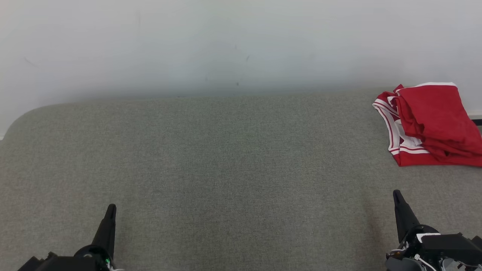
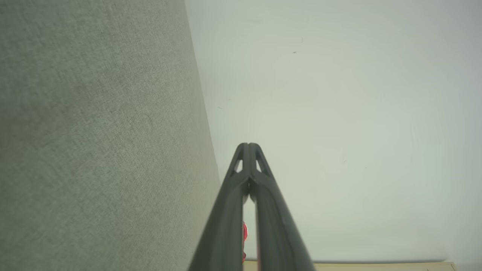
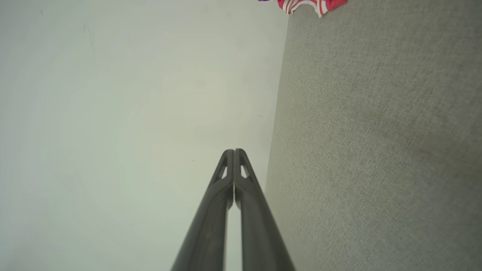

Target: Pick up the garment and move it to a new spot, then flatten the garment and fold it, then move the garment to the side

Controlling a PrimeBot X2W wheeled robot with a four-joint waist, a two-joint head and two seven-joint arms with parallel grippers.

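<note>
Left claw (image 1: 111,207), right claw (image 1: 396,193) closed; garment (image 1: 433,120) far right near wall (image 1: 241,45).

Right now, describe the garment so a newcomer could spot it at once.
Start at the grey fabric-covered table that meets the white wall. Follow its far edge to the robot's right: the garment lies there, loosely bunched. It is bright red with white striped trim, against grey and white.

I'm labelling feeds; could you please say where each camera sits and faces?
Head view: on the head, facing down at the grey surface and red garment; left tool, right tool show.
Left wrist view: on that wrist, along the shut left tool towards the wall.
Right wrist view: likewise, along the shut right tool.
Shared: head and right wrist views show the garment.
</note>
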